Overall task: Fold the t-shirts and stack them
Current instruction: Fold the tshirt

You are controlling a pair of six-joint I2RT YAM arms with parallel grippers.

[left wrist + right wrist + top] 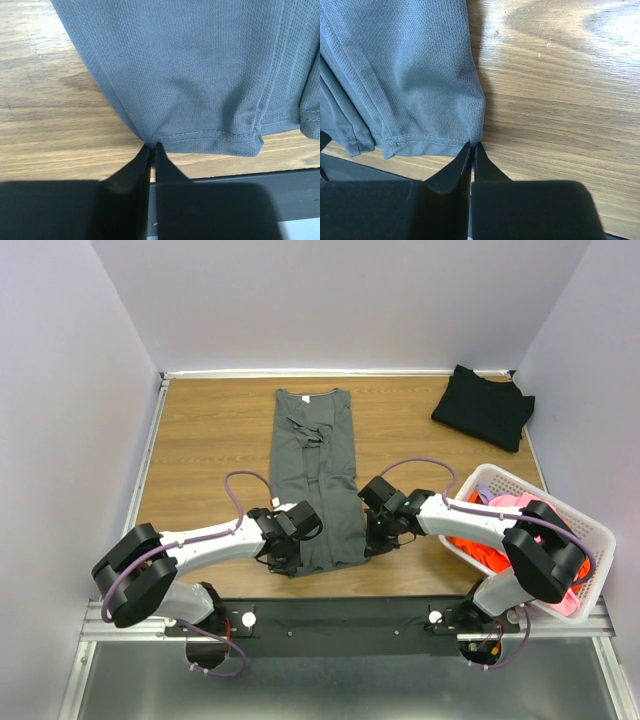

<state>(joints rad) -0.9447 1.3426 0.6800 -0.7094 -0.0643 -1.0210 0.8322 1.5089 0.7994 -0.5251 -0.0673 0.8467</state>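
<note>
A dark grey t-shirt (313,475) lies on the wooden table, folded lengthwise into a long strip with its collar at the far end. My left gripper (287,558) is shut on the near left corner of the grey t-shirt's hem (210,136). My right gripper (372,540) is shut on the hem's near right corner (445,142). In both wrist views the black fingers pinch the cloth at their tips. A black t-shirt (483,406) lies folded at the far right corner. Orange and pink t-shirts (500,530) are heaped in the basket.
A white slatted basket (560,508) stands at the right, beside my right arm. The table's near edge meets a black rail (340,615) just in front of the hem. Pale walls enclose the table on three sides.
</note>
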